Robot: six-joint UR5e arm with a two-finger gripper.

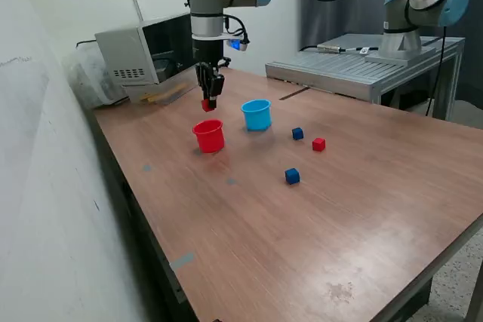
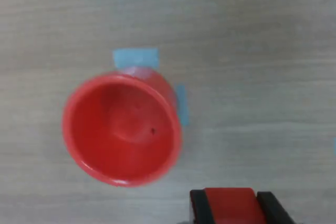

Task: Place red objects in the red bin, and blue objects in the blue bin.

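My gripper is shut on a small red cube and holds it in the air just above the red cup. In the wrist view the red cube sits between the black fingers, and the red cup lies open and empty below, off to one side of the cube. The light-blue cup stands to the exterior view's right of the red cup. A second red cube and two dark-blue cubes lie on the table further right.
The wooden table carries blue tape marks by the red cup. A microwave-like box stands at the back left. A second arm stands on a metal platform at the back right.
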